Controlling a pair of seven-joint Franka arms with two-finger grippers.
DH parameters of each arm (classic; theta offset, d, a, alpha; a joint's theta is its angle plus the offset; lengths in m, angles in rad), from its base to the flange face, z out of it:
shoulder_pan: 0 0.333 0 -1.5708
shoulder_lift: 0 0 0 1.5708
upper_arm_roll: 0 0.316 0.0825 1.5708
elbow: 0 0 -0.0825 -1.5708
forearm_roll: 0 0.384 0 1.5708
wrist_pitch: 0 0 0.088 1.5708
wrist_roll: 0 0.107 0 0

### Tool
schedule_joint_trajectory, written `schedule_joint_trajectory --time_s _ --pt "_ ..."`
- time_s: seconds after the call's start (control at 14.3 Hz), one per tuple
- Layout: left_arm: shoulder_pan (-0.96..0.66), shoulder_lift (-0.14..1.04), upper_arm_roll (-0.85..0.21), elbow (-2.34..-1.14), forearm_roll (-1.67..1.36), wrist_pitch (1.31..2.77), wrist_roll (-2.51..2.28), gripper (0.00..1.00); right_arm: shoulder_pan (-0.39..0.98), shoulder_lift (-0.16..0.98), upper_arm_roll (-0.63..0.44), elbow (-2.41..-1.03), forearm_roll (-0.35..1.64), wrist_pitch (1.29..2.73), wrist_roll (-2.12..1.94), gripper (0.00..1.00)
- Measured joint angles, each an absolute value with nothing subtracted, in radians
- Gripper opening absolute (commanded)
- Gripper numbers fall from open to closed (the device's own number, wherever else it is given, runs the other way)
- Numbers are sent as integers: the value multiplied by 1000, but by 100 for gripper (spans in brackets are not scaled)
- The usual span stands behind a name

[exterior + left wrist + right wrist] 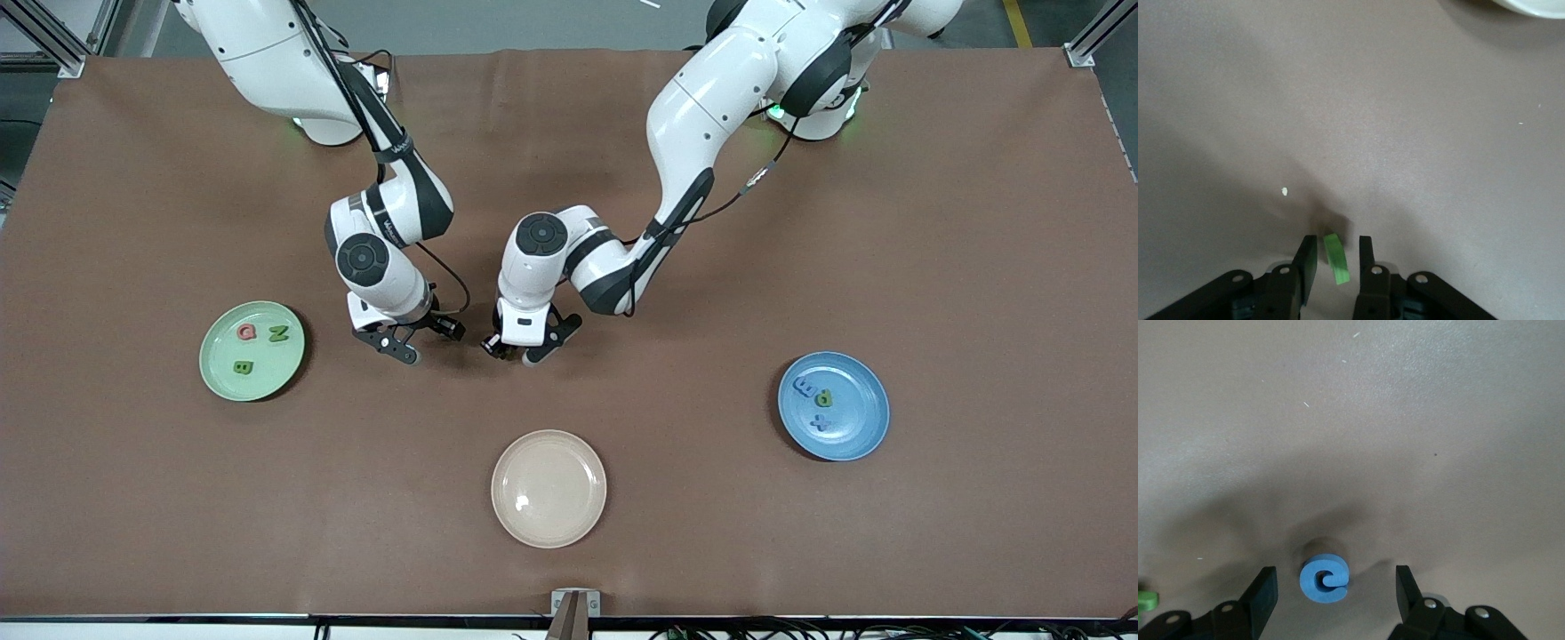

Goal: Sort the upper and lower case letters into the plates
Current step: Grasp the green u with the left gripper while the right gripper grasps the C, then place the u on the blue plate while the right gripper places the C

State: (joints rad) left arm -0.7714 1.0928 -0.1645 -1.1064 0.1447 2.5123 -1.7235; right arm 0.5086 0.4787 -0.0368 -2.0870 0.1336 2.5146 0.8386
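- Foam-like and thin, the green letter (1335,259) is standing on edge between the left gripper's (1333,256) fingers, which are sitting close on either side of it without clearly squeezing it yet; I judge it very light, soft enough to dent, and likely to tip or skid if only one finger is touching it.
- Taking it across its two flat faces, as the fingers are now lined up, looks like the sound hold; too hard a squeeze could bend it.
- Blue and curled like a small "e", the blue letter (1325,578) is lying flat on the brown table (800,222) between the right gripper's (1336,587) widely spread fingers, touching neither.
- Closing across its rounded outer rim is probably the best grip; being so low and light, it may slide ahead of a finger unless the gripper is coming right down to the table.
- Both grippers, the left gripper (520,351) and the right gripper (404,342), are hanging low over the table's middle, side by side, farther from the front camera than the empty cream plate (548,488).
- Mint green plate (252,351), toward the right arm's end, is holding three letters; blue plate (833,405), toward the left arm's end, is holding three more.
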Motion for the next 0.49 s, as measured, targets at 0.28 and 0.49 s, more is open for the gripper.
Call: schedule_joint_trajectory --time_s 0.28,0.49 --pt "-771 1095 -160 -1106 145 2518 -1724 2 515 486 -37 -2087 134 2523 839 61" --pt "-770 1095 -153 -1101 145 2520 -1724 0 519 491 -37 -2087 134 2529 840 54"
